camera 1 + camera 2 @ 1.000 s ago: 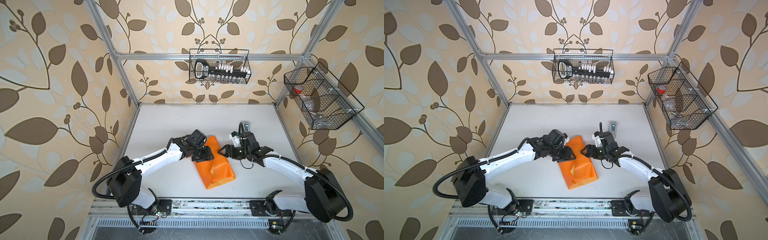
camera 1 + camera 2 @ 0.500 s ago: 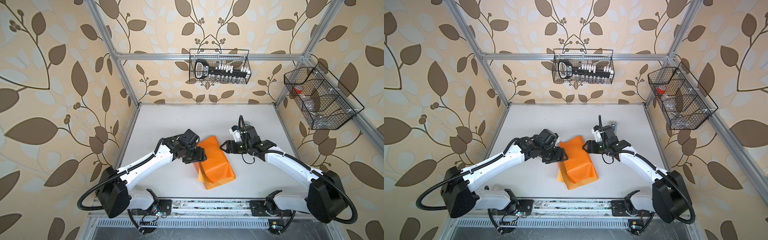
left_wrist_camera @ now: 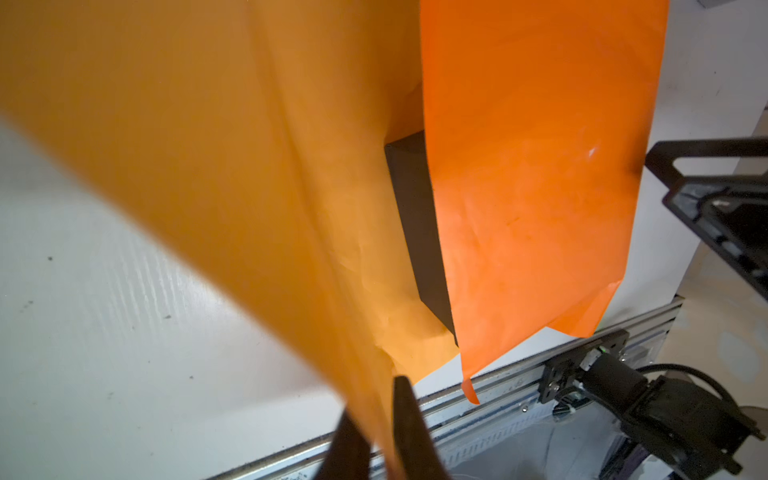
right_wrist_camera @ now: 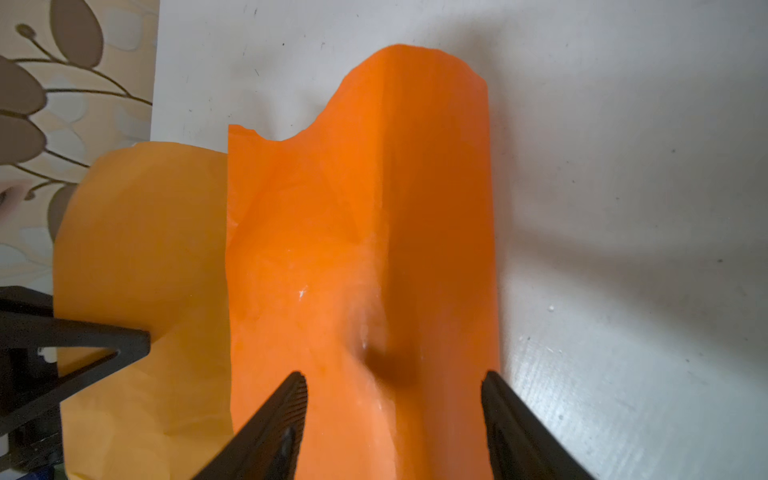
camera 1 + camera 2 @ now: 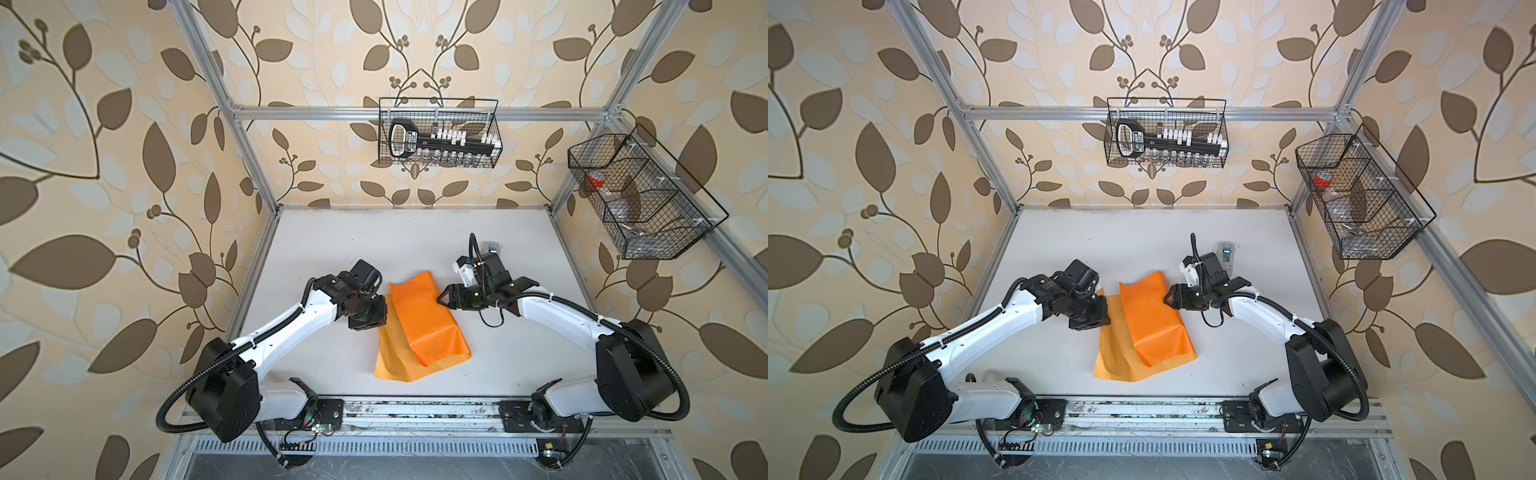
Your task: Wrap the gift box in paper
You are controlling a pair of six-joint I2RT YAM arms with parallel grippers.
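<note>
most of the gift box (image 3: pixel 415 216) hides under the paper (image 3: pixel 532 187).

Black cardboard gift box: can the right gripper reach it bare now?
Probably not: the black cardboard gift box shows only a strip in the left wrist view; orange wrapping paper covers it before the open right gripper.

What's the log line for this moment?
paper: draped over box, one side uncovered | left fingers: shut on paper edge | right fingers: open, at the folded flap
</note>
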